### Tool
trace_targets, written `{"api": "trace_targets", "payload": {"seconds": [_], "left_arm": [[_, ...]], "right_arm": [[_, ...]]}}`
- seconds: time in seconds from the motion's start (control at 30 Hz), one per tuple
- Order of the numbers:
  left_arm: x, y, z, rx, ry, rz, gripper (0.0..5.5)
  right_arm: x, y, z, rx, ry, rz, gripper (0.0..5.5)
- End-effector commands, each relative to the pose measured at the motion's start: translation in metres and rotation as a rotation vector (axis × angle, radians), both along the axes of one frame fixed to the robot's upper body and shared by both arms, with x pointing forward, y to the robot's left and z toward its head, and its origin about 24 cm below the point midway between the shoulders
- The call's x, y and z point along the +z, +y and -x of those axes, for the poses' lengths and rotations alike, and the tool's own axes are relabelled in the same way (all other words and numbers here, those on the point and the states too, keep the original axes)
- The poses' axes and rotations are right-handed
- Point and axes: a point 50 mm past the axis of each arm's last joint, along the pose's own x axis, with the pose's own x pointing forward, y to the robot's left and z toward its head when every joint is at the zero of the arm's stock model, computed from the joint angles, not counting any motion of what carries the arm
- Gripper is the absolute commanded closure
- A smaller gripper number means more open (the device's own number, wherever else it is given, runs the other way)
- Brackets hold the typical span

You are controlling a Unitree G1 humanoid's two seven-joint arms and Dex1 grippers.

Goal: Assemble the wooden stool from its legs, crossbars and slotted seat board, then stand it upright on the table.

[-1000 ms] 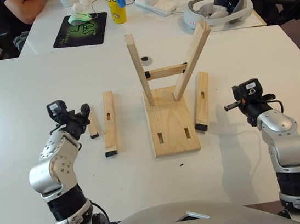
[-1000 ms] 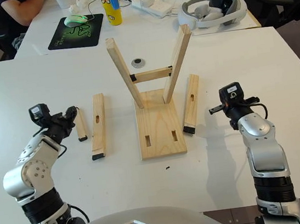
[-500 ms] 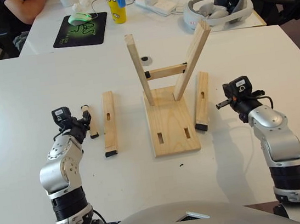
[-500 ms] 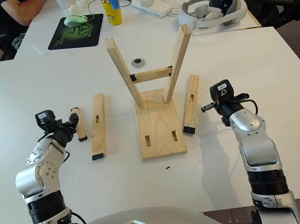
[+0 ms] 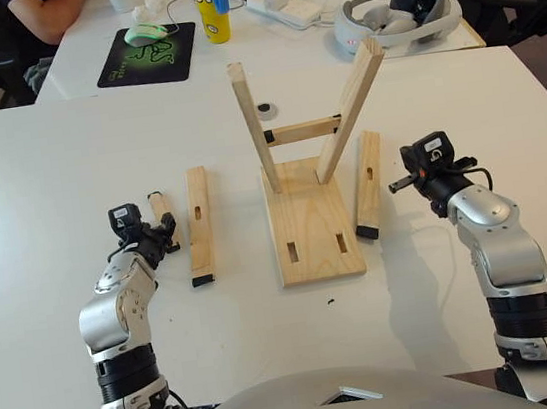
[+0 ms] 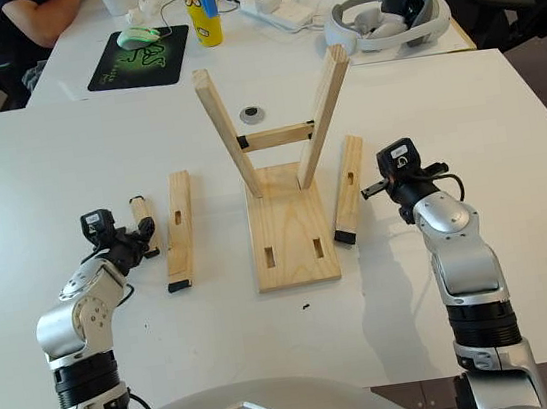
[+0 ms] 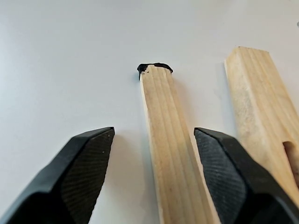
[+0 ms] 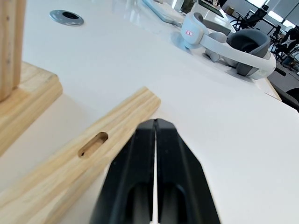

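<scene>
Left hand [image 7: 154, 132] gapes astride the crossbar [image 5: 162, 215]; right hand [image 8: 155, 122] pinched empty beside a leg [image 5: 368, 195].

Bright, even light from overhead. White counter [image 5: 38, 175] glossy: pale sheen, faint reflections beyond right pincer [image 8: 155, 123]. Shadows soft, short. Thin one hugs crossbar [image 7: 163, 121] between left pincer [image 7: 154, 133] fingers. Dull shade beside slotted leg [image 8: 70, 163] next to right pincer.

Seat board [image 5: 314, 221] flat — two joined legs [image 5: 255, 131] standing in it; loose leg [image 5: 198, 223], short crossbar [image 5: 164, 220] left; another leg [image 5: 369, 183] right.
</scene>
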Motion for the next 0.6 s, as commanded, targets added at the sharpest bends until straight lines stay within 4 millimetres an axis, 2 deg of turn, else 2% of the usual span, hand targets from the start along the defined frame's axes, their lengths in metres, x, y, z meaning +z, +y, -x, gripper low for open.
{"api": "trace_targets", "payload": {"seconds": [0.03,0.1,0.5,0.6], "left_arm": [[-0.01,-0.001,0.002,-0.042,0.06,-0.018,2.32],[-0.013,0.004,0.001,-0.053,0.073,-0.025,2.32],[-0.019,0.026,-0.005,-0.077,0.133,-0.063,4.0],[-0.02,0.027,-0.004,-0.08,0.139,-0.063,4.14]], "right_arm": [[0.002,0.004,-0.004,0.005,-0.016,-0.003,5.5],[0.003,0.005,-0.004,0.0,-0.023,-0.004,5.5],[0.01,0.009,-0.002,-0.041,-0.064,-0.021,5.5],[0.011,0.01,-0.003,-0.047,-0.07,-0.028,5.5]]}}
